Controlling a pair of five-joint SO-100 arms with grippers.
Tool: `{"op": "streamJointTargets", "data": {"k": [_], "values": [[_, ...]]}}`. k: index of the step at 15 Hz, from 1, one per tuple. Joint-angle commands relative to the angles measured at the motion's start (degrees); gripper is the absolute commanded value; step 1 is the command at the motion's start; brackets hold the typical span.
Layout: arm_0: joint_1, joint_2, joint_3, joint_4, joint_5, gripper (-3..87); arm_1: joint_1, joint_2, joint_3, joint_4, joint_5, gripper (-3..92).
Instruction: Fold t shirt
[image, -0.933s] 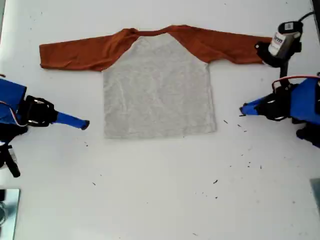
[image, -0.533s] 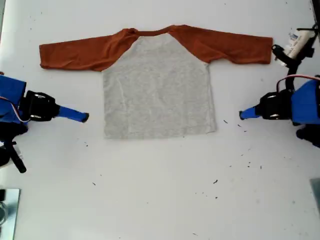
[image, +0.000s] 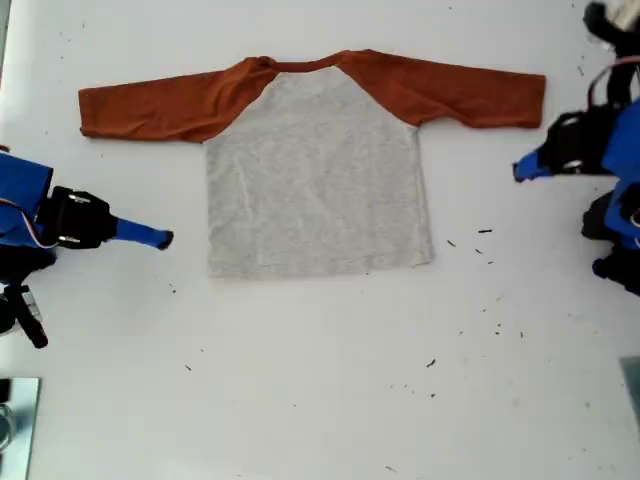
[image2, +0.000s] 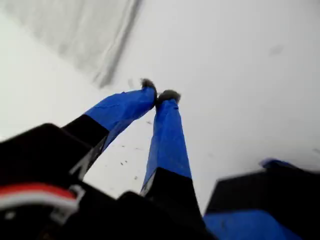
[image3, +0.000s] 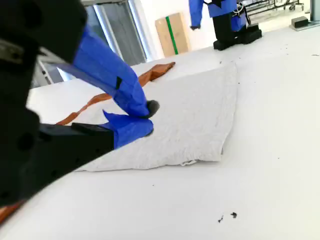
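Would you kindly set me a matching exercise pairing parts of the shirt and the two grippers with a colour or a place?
Things:
1. t shirt sleeves
2. t shirt body
3. my first gripper
4. my second gripper

Colour or place:
A. exterior view's left, beside the grey cloth's edge
B. rust-orange
C. exterior view's right, near a cuff
D. light grey

Pairs: 1-B, 2-D, 3-C, 4-A

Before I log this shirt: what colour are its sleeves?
Rust-orange sleeves; the exterior view shows it best.

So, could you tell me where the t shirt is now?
The t shirt lies flat on the table in the exterior view's upper middle, between the two arms, touching neither.
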Motion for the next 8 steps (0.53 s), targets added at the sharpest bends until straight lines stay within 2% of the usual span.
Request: {"op": "streamJointTargets", "data": {"k": [1,3,5,6,8], "values": [[-0.26,0.44,0.62,-0.09,0.26,-0.3,16.87,-12.22,-26.02,5.10,-15.56,3.4],[-0.44,0.44,0.62,0.00,0.18,-0.3,25.84,-21.62,-34.45,5.01,-23.91,3.8],[-0.18,0.44,0.62,0.00,0.18,-0.3,31.73,-28.48,-38.41,5.01,-28.21,28.2],[-0.18,0.44,0.70,0.00,0.18,-0.3,34.72,-29.97,-38.06,4.39,-30.67,35.0],[-0.53,0.44,0.70,0.00,0.18,-0.3,42.01,-30.32,-31.20,-0.79,-35.24,37.6]]}}
